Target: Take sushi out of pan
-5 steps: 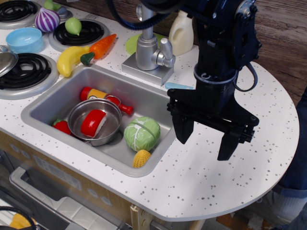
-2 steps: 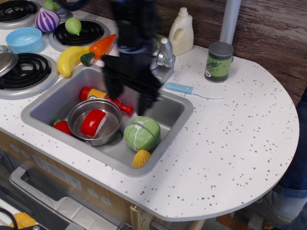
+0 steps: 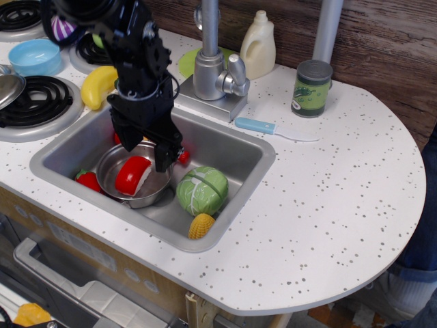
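The sushi (image 3: 132,175), with a glossy red top and white base, lies tilted inside the pan (image 3: 109,183), a small round steel pot in the left part of the sink. My black gripper (image 3: 142,152) hangs open just above the far rim of the pan. Its two fingers stand apart behind and above the sushi and hold nothing. The arm hides the far part of the pan and most of the red-and-yellow bottle.
In the sink (image 3: 225,154) lie a green cabbage (image 3: 202,190), a corn piece (image 3: 201,226) and a red toy (image 3: 87,180). A faucet (image 3: 213,65), white jug (image 3: 258,46), can (image 3: 311,87) and blue knife (image 3: 268,128) are behind. Banana (image 3: 95,85), blue bowl (image 3: 34,56) and lid (image 3: 9,85) are at left.
My arm swung from the right counter leftwards across the sink and came down. The gripper now hangs open over the pan. The sushi and pan have not moved.
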`<state>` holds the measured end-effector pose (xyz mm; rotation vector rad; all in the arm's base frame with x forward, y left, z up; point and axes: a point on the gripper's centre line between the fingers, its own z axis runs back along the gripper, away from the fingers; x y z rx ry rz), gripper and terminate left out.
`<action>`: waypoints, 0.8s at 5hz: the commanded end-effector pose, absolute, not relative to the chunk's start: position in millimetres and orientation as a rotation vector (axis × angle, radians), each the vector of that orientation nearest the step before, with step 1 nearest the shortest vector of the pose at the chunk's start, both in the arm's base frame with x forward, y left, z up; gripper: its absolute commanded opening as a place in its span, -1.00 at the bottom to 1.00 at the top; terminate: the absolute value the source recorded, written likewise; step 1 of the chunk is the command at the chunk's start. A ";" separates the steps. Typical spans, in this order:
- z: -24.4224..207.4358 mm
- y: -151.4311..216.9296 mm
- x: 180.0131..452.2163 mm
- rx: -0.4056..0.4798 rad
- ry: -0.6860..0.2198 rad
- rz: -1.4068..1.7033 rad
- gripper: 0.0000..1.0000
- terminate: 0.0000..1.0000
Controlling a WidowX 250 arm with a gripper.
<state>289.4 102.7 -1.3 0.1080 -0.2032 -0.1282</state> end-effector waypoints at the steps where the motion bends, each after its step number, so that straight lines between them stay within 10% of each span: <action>1: -26.9 133.9 288.0 0.131 -0.304 -0.161 1.00 -1.00; 4: -62.5 145.1 297.7 0.113 -0.362 -0.216 1.00 -1.00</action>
